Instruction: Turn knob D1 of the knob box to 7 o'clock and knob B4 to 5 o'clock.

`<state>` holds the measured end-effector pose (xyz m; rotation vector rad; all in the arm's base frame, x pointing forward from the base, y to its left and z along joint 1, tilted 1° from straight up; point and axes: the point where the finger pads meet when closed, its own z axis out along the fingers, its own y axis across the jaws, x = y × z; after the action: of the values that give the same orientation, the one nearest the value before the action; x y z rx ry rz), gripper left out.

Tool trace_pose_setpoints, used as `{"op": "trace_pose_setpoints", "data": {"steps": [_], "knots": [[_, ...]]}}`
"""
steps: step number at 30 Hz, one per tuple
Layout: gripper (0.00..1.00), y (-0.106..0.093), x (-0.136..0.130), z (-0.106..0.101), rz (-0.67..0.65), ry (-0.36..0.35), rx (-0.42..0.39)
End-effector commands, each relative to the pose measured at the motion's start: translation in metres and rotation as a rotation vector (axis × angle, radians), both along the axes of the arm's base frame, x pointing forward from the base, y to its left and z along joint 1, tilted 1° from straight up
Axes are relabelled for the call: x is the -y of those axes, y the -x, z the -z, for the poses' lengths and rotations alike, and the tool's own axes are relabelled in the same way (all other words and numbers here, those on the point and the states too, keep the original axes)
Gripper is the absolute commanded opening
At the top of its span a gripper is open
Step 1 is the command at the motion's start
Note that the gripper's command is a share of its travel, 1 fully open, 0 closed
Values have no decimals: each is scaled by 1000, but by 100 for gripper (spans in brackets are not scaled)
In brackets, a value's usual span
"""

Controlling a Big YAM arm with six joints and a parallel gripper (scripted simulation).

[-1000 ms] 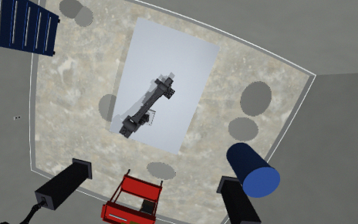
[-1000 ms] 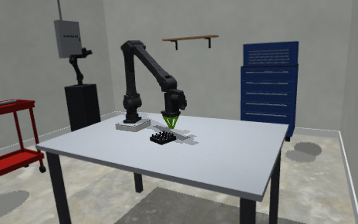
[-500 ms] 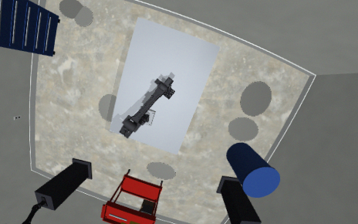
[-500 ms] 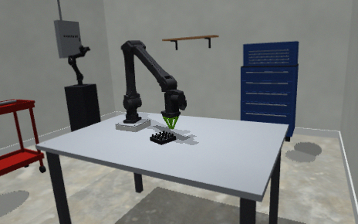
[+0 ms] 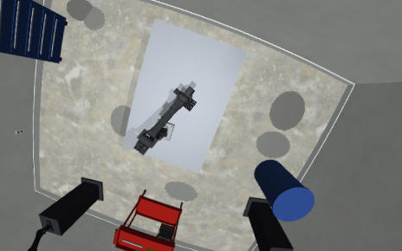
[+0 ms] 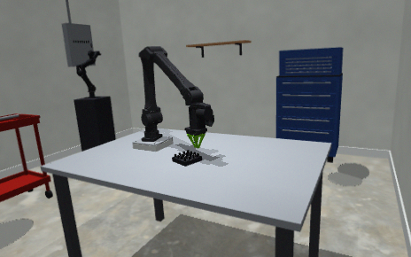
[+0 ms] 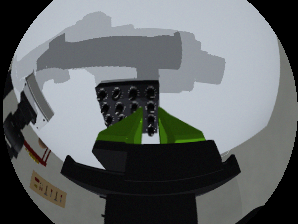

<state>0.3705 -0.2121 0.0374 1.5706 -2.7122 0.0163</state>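
The black knob box (image 5: 191, 104) (image 6: 187, 159) (image 7: 125, 85) stands on the table (image 5: 186, 52) (image 6: 252, 177). In the wrist view its far knobs show, each in a ring of light marks; the printed names and most white lines are too small to read. My green-fingered gripper (image 6: 197, 147) (image 7: 150, 108) is slightly open, with a narrow gap and nothing held. It points down above one edge of the box, and its tips stand clear over the knobs. In the wrist view the right-hand column of knobs shows in line with the gap; the left finger hides some nearer knobs.
The arm's base plate (image 6: 152, 144) stands on the table behind the box. The arm's shadow lies across the table beside the box. A red cart (image 5: 158, 212) (image 6: 13, 183), a blue cabinet (image 6: 309, 106) and a blue drum (image 5: 283, 190) stand away from the table.
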Motion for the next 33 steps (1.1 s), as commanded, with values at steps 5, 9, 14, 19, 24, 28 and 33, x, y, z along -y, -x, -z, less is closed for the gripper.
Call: {"op": "trace_pose_setpoints", "data": {"steps": [5,9,14,19,24,28,33], "knots": [[20,-12,6,-14,-12,13,33],[20,-12,6,-14,-12,13,33],[20,-12,6,-14,-12,13,33],[20,-12,6,-14,0,13,34],[20,-13,6,-15,30,14,35],[20,-15,7,-20,100,17,45],[20,-21,10,-29,251,25,67]]}}
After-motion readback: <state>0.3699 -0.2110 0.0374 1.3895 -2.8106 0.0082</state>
